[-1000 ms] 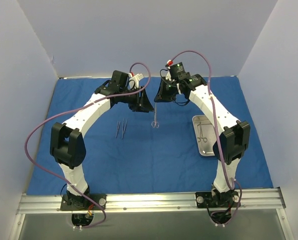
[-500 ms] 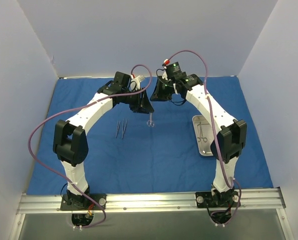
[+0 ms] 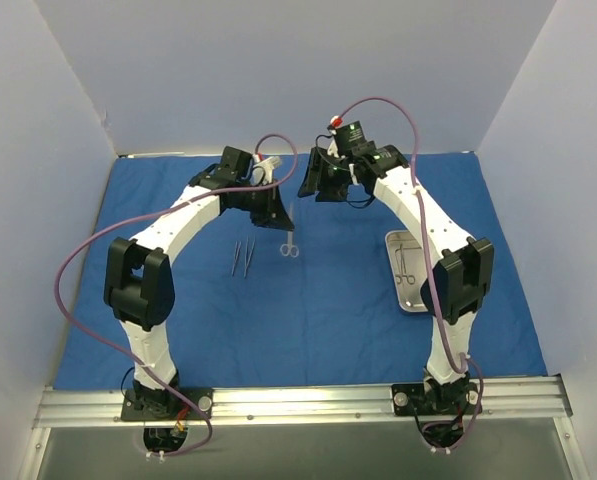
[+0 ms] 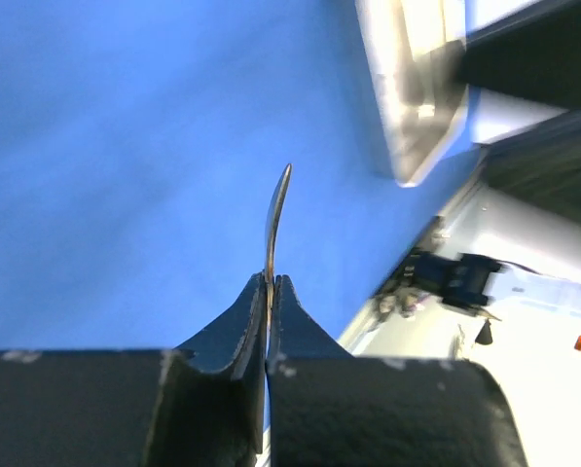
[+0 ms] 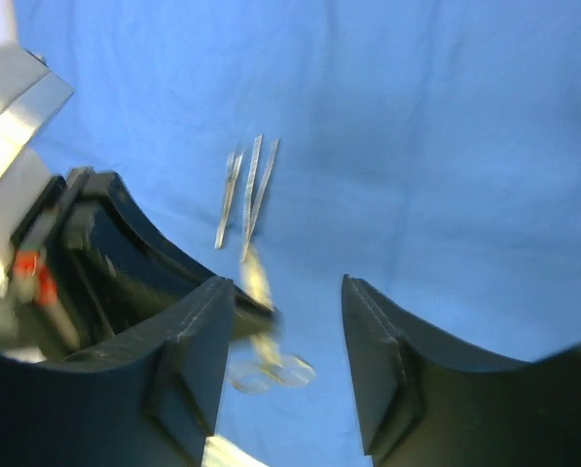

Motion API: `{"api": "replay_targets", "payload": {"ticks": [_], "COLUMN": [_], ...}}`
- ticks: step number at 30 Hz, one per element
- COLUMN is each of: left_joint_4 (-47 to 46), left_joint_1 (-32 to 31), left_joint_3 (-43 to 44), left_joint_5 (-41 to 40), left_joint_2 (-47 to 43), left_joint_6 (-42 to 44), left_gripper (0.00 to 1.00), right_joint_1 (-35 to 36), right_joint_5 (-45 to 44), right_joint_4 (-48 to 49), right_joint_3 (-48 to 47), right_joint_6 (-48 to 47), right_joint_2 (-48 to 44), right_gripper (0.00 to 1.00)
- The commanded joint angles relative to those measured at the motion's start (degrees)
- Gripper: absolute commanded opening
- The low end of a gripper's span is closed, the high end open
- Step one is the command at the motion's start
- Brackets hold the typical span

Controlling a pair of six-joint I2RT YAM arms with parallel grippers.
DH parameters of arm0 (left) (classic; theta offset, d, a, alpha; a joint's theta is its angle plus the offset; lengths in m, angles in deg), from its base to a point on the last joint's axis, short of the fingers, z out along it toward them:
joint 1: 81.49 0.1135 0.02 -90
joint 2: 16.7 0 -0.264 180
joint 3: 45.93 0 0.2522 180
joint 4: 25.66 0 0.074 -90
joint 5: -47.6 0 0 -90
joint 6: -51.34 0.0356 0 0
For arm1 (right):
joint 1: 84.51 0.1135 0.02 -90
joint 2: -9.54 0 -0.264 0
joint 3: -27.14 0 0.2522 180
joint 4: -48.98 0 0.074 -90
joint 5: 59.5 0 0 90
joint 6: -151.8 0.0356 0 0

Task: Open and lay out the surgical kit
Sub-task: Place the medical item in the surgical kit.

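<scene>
Curved scissors: blade clenched in left hand; right hand released, empty. Lower flat onto blue wrap, centre frame, beside tweezers.

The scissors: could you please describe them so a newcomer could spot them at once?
Start at the blue cloth, midway between the two arms. The scissors are pinched by the blade in the left tool. Unlike the tweezers left of them, they end in two rings.
</scene>
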Motion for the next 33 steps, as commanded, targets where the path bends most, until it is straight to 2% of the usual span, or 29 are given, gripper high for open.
{"api": "replay_targets", "payload": {"ticks": [1, 7, 12, 19, 33], "left_joint_4": [7.5, 20.2, 23.0, 27.1, 26.7], "left_joint_1": [5.7, 13.4, 16.3, 17.9, 19.2], "left_joint_3": [-3.0, -4.0, -2.0, 3.1, 8.5], "left_joint_5": [-2.7, -15.5, -18.8, -23.8, -15.0], "left_joint_2": [-1.5, -1.4, 0.8, 5.9, 13.6], "left_joint_6": [5.8, 16.4, 20.0, 22.8, 24.4], "left_gripper": [0.02, 0.02, 0.02, 0.02, 0.02], "right_joint_1": [-4.4, -10.3, -11.0, -12.3, -15.1], "right_joint_5": [-3.0, -3.3, -1.6, 0.2, 3.0], "right_joint_4": [-3.8, -4.8, -4.2, -3.3, -4.8], "right_joint_3": [-2.2, 7.5, 16.5, 18.2, 17.1], "right_joint_6": [-5.2, -11.3, -13.4, -13.8, -16.0], "right_joint_2": [-2.4, -8.5, -11.7, -11.9, -9.4], "right_gripper": [0.50, 0.50, 0.50, 0.49, 0.47]}}
